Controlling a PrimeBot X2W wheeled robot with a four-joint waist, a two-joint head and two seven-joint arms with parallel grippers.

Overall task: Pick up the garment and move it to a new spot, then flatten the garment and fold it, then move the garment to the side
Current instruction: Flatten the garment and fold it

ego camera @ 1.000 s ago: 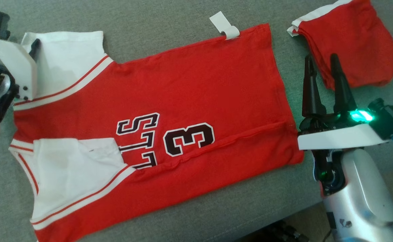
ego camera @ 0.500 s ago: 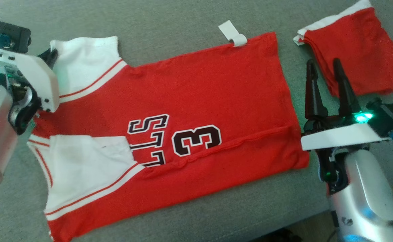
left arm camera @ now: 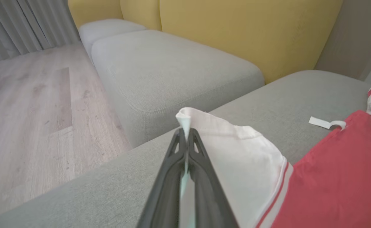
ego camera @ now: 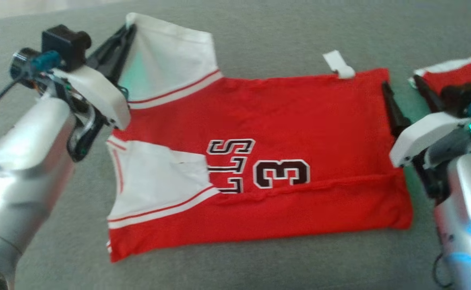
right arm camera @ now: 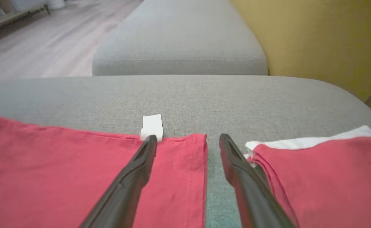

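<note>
Head view, garment: a red jersey (ego camera: 300, 117) with white sleeves lies spread on a grey sofa cushion (ego camera: 259, 32), printed side up, with its near edge folded over lengthwise.
Head view, left claw: the left gripper (ego camera: 130, 28) is pinched tight on the edge of the far white sleeve (ego camera: 167, 56), which stands raised off the cushion.
Head view, right claw: the right gripper (ego camera: 400, 82) has its fingers spread wide and holds nothing. It sits at the hem, between the jersey and a folded red garment (ego camera: 461, 72).
Left wrist view: the fingers are pressed together with white cloth sandwiched between them, a tuft poking past the tips. A wooden floor (left arm camera: 30, 110) and a yellow backrest (left arm camera: 236, 31) lie beyond.
Right wrist view: one finger is over the red hem by a white tag (right arm camera: 152, 125), the other over bare cushion. Contact cannot be told.
Handling: likely light, soft and limp, so it will sag and drag. Corners look best to grip: the sleeve edge and a hem corner.
</note>
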